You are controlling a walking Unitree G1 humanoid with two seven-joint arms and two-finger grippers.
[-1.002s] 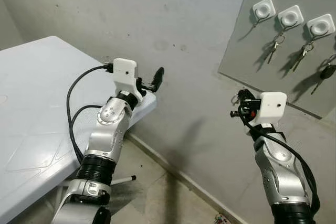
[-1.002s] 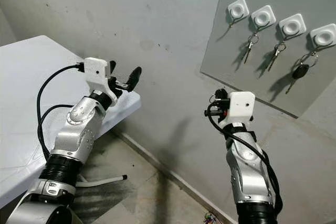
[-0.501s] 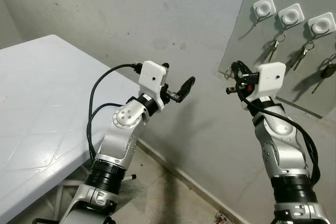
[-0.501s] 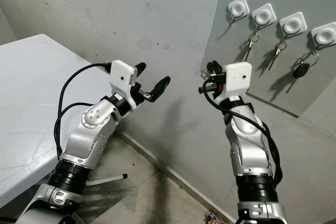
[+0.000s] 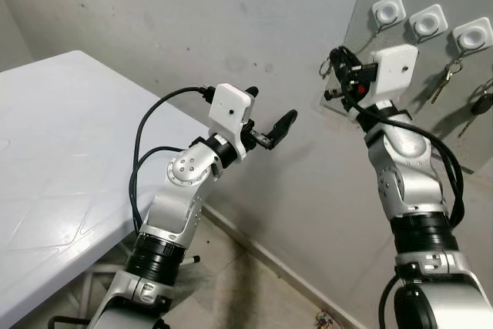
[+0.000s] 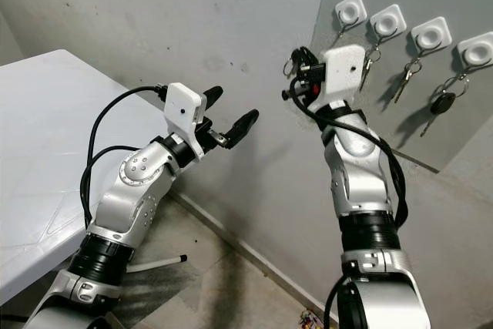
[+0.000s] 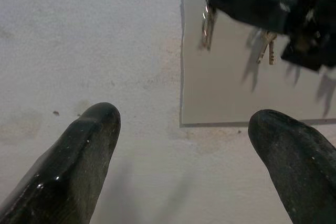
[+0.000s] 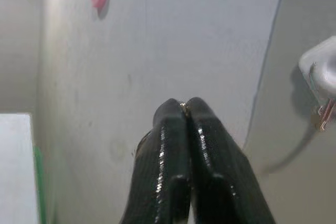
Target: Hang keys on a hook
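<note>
My right gripper (image 5: 337,75) is raised in front of the left edge of the grey board (image 5: 462,113), shut on a set of keys (image 7: 208,22) whose ring (image 5: 325,69) sticks out to the left. It sits just left of and below the leftmost white hook (image 5: 387,11), apart from it; that hook carries no keys. In the right wrist view the shut fingertips (image 8: 182,109) pinch a sliver of metal, with the white hook (image 8: 320,69) off to the side. My left gripper (image 5: 268,109) is open and empty, held out toward the wall.
The other hooks hold keys: a pair (image 6: 366,67), another pair (image 6: 404,78) and a black fob (image 6: 441,103). A white table (image 5: 62,152) stands at my left against the bare grey wall (image 5: 231,21). The floor below is tiled.
My right arm has risen with the keys from below the board up to the leftmost hook. My left arm has swung from the table edge forward toward the wall.
</note>
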